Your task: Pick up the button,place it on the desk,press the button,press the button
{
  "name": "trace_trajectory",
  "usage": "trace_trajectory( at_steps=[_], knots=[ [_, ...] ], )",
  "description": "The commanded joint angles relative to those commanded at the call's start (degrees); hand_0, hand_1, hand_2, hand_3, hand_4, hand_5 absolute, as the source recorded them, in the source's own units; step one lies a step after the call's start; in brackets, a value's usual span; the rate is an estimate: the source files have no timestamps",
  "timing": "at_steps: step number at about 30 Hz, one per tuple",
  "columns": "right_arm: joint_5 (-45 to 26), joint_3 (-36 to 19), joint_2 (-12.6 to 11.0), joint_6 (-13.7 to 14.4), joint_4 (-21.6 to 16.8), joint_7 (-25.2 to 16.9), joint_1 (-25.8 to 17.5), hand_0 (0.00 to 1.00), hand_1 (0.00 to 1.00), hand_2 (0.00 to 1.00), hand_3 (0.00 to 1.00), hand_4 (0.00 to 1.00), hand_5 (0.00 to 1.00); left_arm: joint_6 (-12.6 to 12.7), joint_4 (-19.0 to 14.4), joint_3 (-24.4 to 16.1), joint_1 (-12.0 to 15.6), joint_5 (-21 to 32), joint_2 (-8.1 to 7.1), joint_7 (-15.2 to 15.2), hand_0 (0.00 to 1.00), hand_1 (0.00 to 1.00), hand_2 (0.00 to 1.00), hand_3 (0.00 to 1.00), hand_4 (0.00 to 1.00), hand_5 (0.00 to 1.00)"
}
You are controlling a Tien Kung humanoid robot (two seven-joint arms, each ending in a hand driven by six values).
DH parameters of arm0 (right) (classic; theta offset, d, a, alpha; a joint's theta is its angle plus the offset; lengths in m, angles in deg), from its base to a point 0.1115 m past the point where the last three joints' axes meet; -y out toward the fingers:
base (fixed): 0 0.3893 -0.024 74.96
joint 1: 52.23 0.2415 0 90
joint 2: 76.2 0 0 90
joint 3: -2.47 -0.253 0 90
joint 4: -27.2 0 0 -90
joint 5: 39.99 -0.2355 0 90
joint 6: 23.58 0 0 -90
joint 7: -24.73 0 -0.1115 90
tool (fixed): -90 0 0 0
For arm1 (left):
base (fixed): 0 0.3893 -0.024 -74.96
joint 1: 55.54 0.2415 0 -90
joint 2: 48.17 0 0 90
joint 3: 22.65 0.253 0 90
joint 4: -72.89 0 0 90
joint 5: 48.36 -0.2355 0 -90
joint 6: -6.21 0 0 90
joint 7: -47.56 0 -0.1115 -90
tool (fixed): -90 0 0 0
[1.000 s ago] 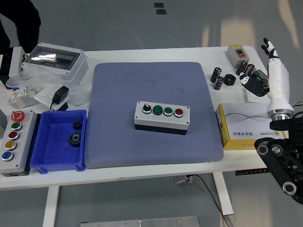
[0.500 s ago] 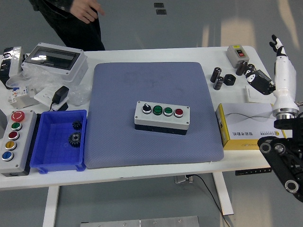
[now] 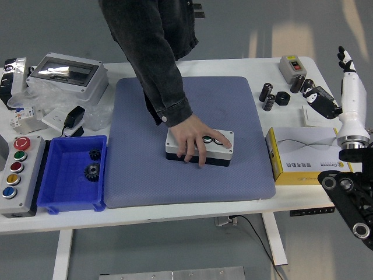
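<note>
Sitting on the blue-grey padded mat at mid-table: the white-topped, black-based rectangular button box, already flat on the work surface, so pick-and-place judged done and pressing the step in hand. Resting on top of the box: a person's hand in a dark denim sleeve, reaching in from the far side, palm covering the left half and fingers draped over the near edge; only 2 button caps left partly showing at the right end. Long axis of the box running left-right across the table, tilted slightly clockwise, button faces pointing straight up toward the camera. Raised off the table's right edge, well apart from the box: the robot's white-and-black right hand, fingers extended upward and loose, gripping nothing. No left arm anywhere in view. Next move, as a judgement: waiting for the person's hand to clear, then swinging the right arm left over the yellow-and-white cardboard carton and lowering 1 fingertip squarely onto a cap, pushing straight down to avoid skidding the box on the soft mat. Risk of collision with the person's hand if started too soon.
</note>
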Motion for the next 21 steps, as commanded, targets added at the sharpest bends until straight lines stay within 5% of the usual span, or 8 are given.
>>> trace_trajectory(
  at_steps=[15, 21],
  knots=[
    [-2.2, -0.4, -0.8, 0.0, -1.1, -0.2, -0.3, 0.899, 0.928, 0.966, 0.998, 0.768, 0.134, 0.1, 0.0, 0.7, 0.2, 1.2, 0.62, 0.1, 0.636, 0.612, 0.56, 0.599, 0.636, 0.173],
    [0.8, 2.2, -2.1, 0.0, -3.1, 6.3, 1.9, 0.898, 0.928, 0.963, 0.998, 0.771, 0.141, 0.2, 0.0, 0.3, 0.5, 1.2, 0.68, 0.3, 0.637, 0.611, 0.56, 0.599, 0.636, 0.172]
  ],
)
